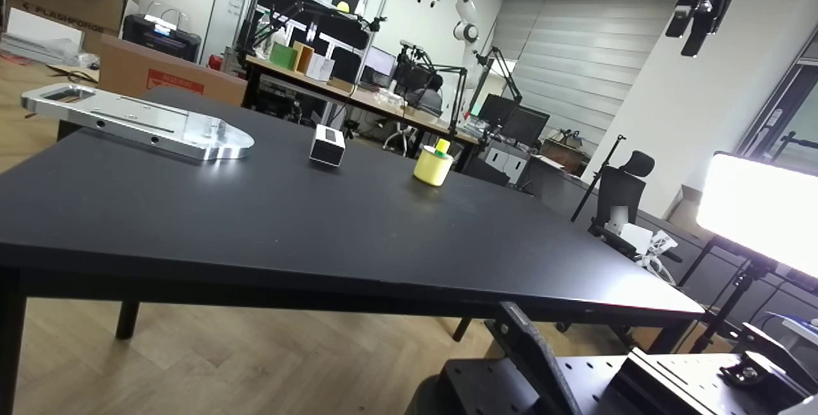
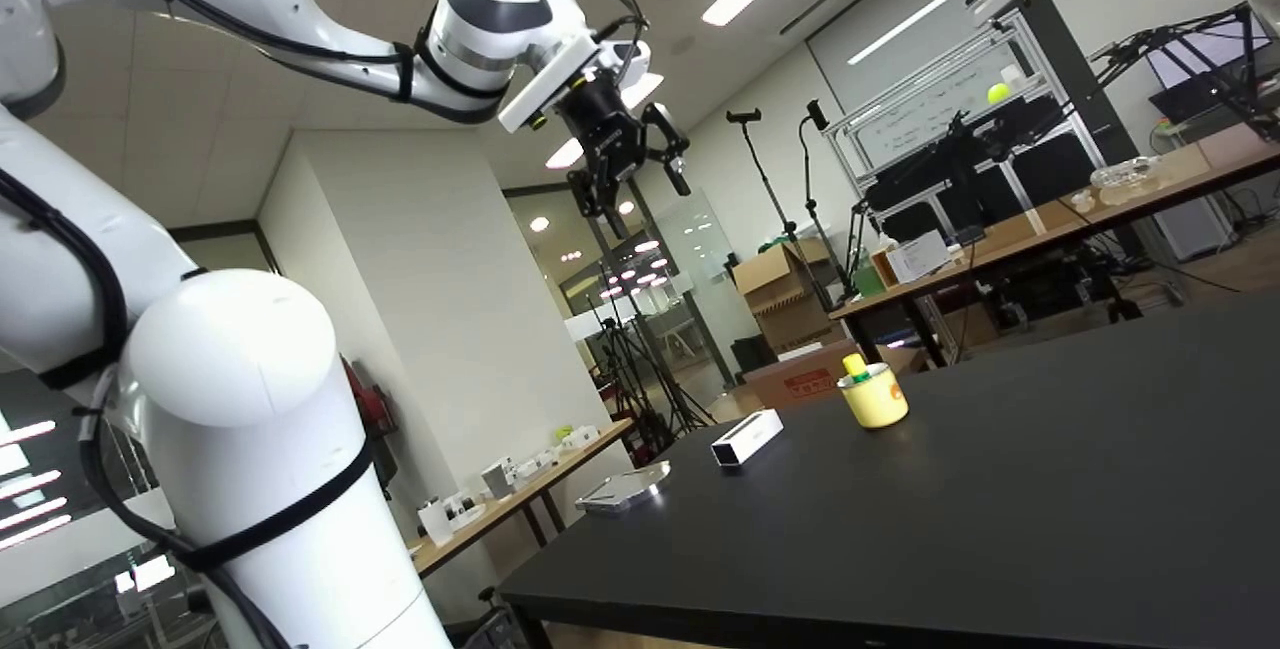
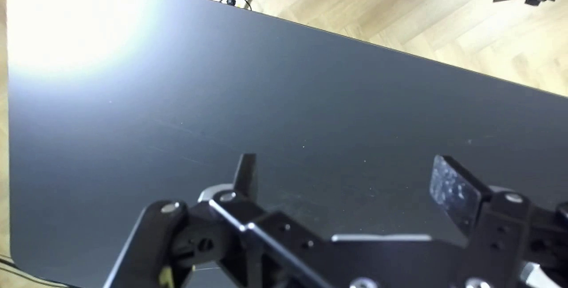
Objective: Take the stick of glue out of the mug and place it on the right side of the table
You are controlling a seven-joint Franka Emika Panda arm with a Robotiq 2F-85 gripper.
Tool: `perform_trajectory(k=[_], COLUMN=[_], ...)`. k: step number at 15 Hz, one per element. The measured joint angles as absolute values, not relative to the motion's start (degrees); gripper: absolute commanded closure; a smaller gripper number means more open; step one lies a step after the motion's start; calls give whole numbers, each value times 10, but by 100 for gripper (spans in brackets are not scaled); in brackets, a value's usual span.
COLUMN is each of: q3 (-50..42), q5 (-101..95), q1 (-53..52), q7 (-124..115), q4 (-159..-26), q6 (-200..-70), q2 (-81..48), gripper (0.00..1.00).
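Gripper is hanging well above table, fingers standing apart, holding nothing. Glue stick is sitting in mug, only top poking above rim. Likely risks: finger catching rim, tipping mug; shallow grip on short top slipping; released stick rolling.

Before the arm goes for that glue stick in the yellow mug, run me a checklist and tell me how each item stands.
1. Gripper open and holding nothing: ok, its jaws stand apart.
2. Glue stick top above the rim of the mug: ok, seen in both exterior views.
3. Mug standing on its base on the table: ok.
4. Gripper lined up over the mug: not ok, the wrist view shows only a sliver of the mug.
5. White box apart from the mug: ok.
6. Which table side counts as right: cannot tell.
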State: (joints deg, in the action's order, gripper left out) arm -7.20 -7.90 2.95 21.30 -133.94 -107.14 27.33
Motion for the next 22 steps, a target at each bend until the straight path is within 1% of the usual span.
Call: perform_trajectory(k=[13, 16, 19, 22], q3=[-75, -77, -93, -111], q5=[-79, -88, -96, -92], q1=[25, 26, 26, 29], q7=[225, 237, 274, 319], q4=[-1323, -1321, -1296, -1236], q6=[-1059, -1088, -1153, -1214], q2=[261, 249, 189, 86], gripper=[0, 0, 0, 0])
